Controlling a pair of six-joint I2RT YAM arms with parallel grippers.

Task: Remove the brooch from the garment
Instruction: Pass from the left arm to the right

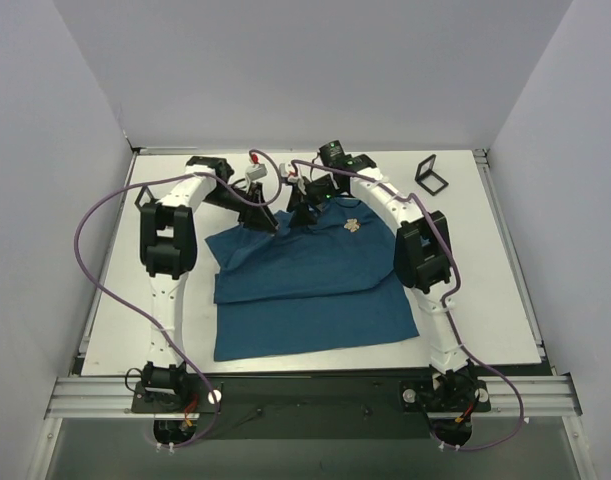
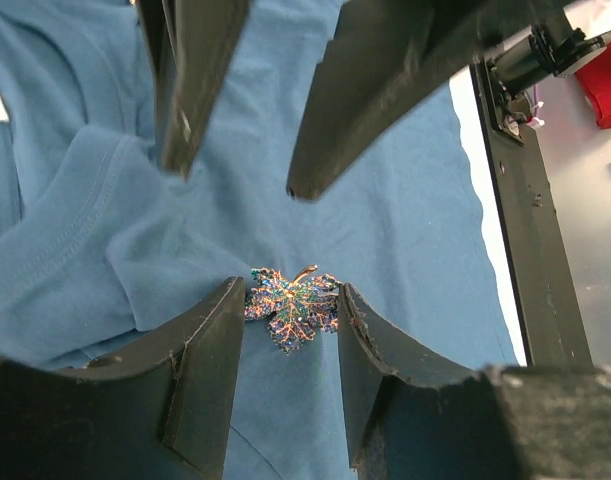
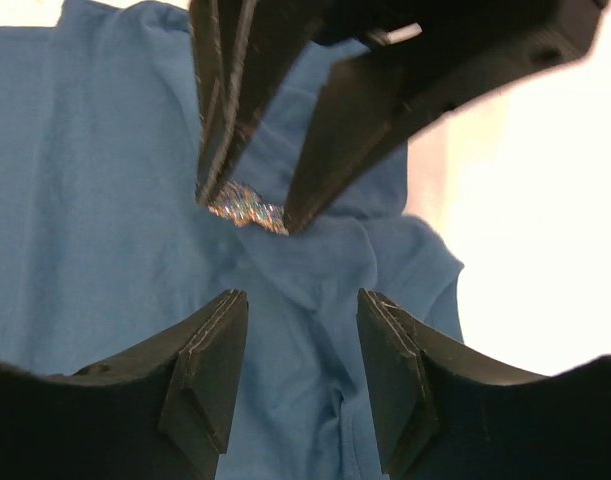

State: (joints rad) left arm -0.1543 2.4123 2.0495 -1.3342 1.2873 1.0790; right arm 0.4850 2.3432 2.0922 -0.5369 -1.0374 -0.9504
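Note:
The dark teal T-shirt [image 1: 305, 290] lies flat in the middle of the table, neck to the far side. The brooch [image 2: 293, 308] is a small leaf-like ornament with gold-orange veins, held above the shirt by my left gripper. It is hidden under the grippers in the top view. My left gripper [image 2: 290, 297] is raised above the cloth [image 2: 405, 230], and its fingertips touch the brooch on both sides. In the right wrist view the brooch [image 3: 247, 210] also sits between those tips. My right gripper [image 3: 303, 310] is open and empty above bunched collar cloth [image 3: 105, 200], facing the left gripper [image 1: 278, 224].
A pale chest logo [image 1: 353, 225] shows on the shirt to the right of the grippers. A black square frame [image 1: 430, 178] stands at the far right. The table's black edge rail [image 2: 525, 220] runs past the shirt.

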